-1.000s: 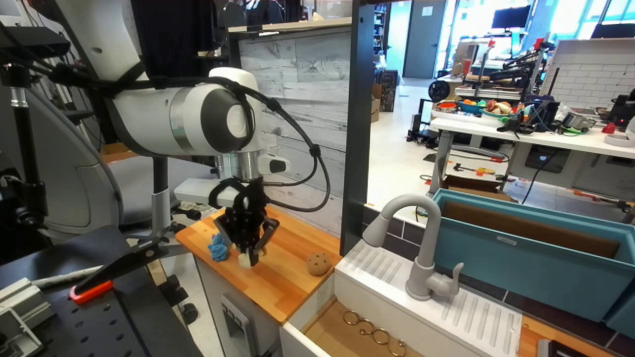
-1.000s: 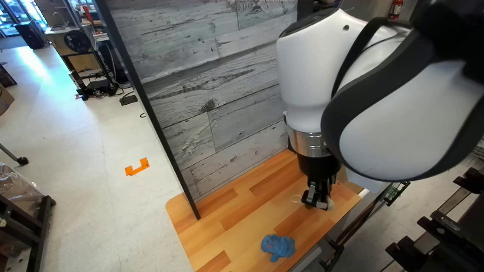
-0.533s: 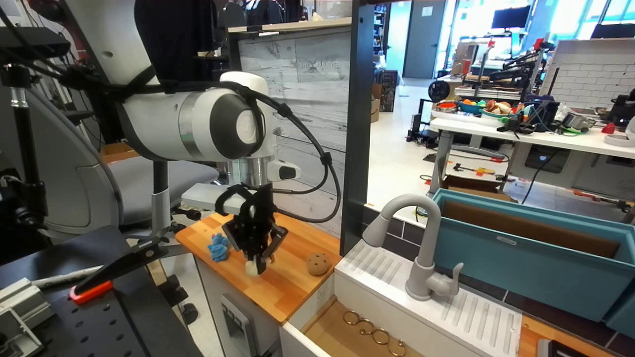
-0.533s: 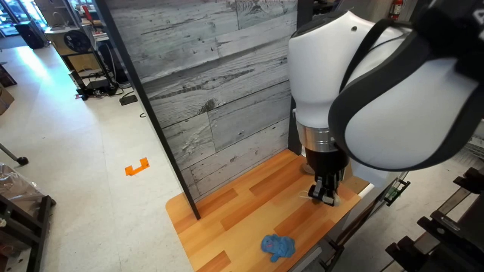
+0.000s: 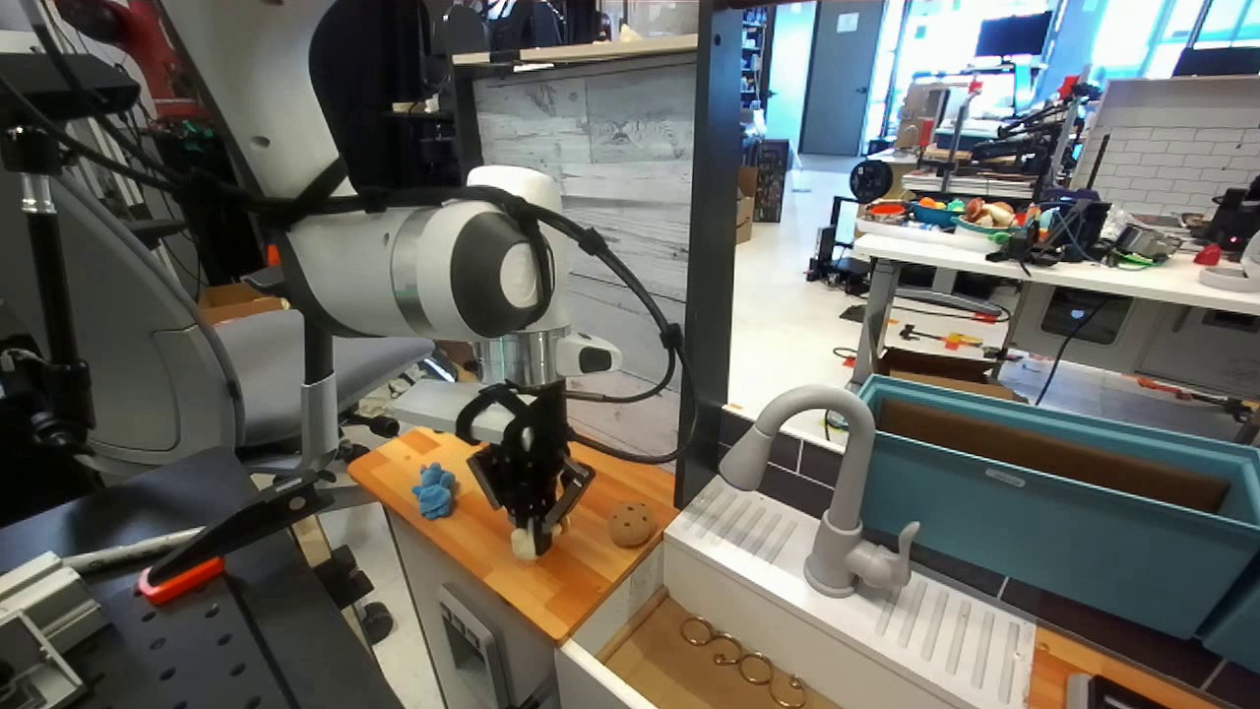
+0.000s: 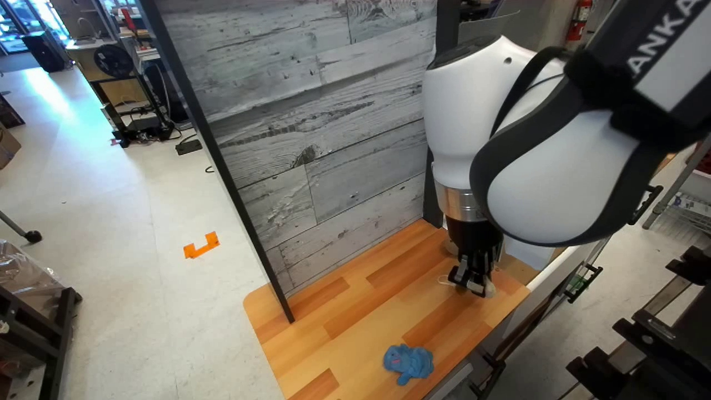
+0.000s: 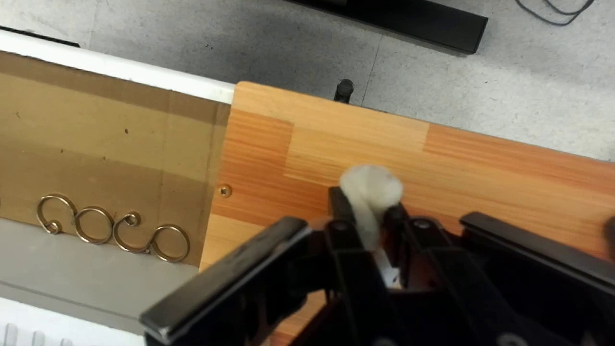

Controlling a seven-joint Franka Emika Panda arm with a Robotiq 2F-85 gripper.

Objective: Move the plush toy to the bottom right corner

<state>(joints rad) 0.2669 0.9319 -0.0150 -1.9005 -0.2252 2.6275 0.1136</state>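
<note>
The plush toy is a small pale cream lump (image 7: 372, 187) pinched between the fingertips of my gripper (image 7: 369, 211) in the wrist view. Part of it also shows beside the fingers in both exterior views, as the plush toy (image 5: 526, 545) and the plush toy (image 6: 490, 289). My gripper (image 5: 540, 532) is shut on it, low over the wooden countertop. I cannot tell whether the toy touches the wood. The bottom right corner (image 5: 561, 622) of the countertop is by the open drawer; the corner also shows in the wrist view (image 7: 250, 96), up and left of the fingertips.
A blue toy (image 5: 434, 491) lies at the countertop's far end, also in an exterior view (image 6: 409, 363). A brown spotted ball (image 5: 631, 525) sits near the white sink unit (image 5: 748, 551). The open drawer (image 7: 120, 129) holds metal rings. A grey panel (image 6: 333, 139) stands along the back edge.
My gripper has moved along the countertop with the plush toy in it, away from the blue toy and closer to the drawer end. The blue toy and brown ball have not moved.
</note>
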